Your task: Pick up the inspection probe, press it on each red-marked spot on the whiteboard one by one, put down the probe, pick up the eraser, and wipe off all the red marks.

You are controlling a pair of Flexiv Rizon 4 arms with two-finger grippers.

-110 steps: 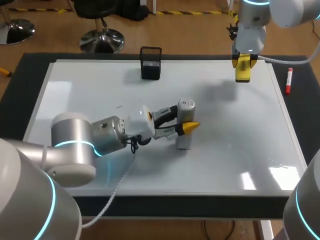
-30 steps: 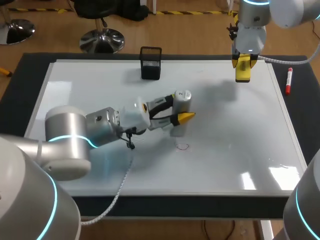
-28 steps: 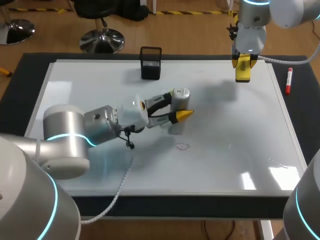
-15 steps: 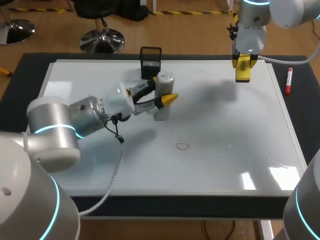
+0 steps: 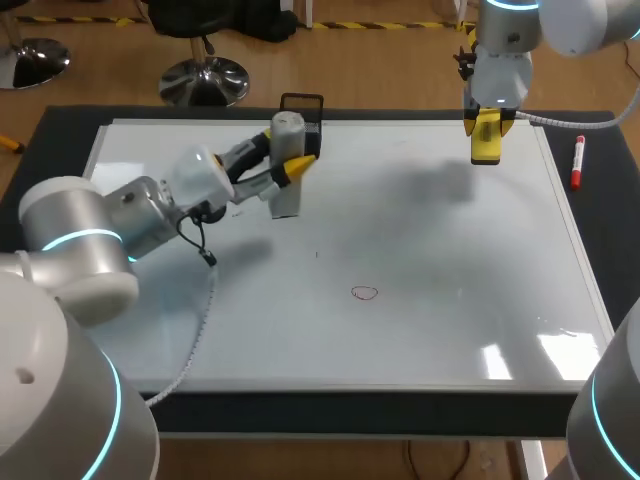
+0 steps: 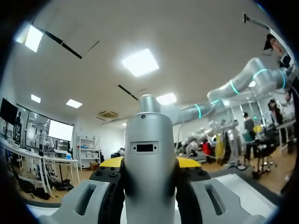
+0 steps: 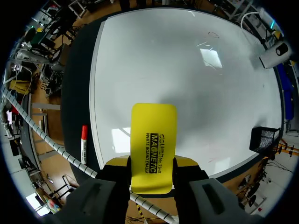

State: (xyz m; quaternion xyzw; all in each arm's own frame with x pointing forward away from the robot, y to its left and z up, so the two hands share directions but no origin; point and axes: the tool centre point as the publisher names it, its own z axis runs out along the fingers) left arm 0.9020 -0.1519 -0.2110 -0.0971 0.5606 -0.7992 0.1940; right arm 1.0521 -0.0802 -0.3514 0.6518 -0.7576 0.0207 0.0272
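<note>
My left gripper [image 5: 288, 152] is shut on the grey cylindrical probe [image 5: 286, 196], held upright above the whiteboard [image 5: 450, 250] right in front of the black mesh cup [image 5: 303, 108]. In the left wrist view the probe [image 6: 147, 135] fills the gap between the fingers of that gripper [image 6: 149, 163]. A small red mark [image 5: 365, 293] lies near the board's middle, well clear of the probe. My right gripper [image 5: 485, 126] hangs over the back right of the board, shut on the yellow eraser [image 5: 486, 148]. The right wrist view shows the eraser [image 7: 153, 140] in its gripper [image 7: 152, 161].
A red marker [image 5: 577, 163] lies on the dark mat to the right of the board, also visible beside the eraser as the marker [image 7: 84, 143]. The mesh cup [image 7: 264, 138] stands at the board's back edge. The dark mat borders the board on all sides.
My left gripper has carried the probe from the board's middle back and to the left, up to the mesh cup, leaving the red mark uncovered. The right arm has stayed still.
</note>
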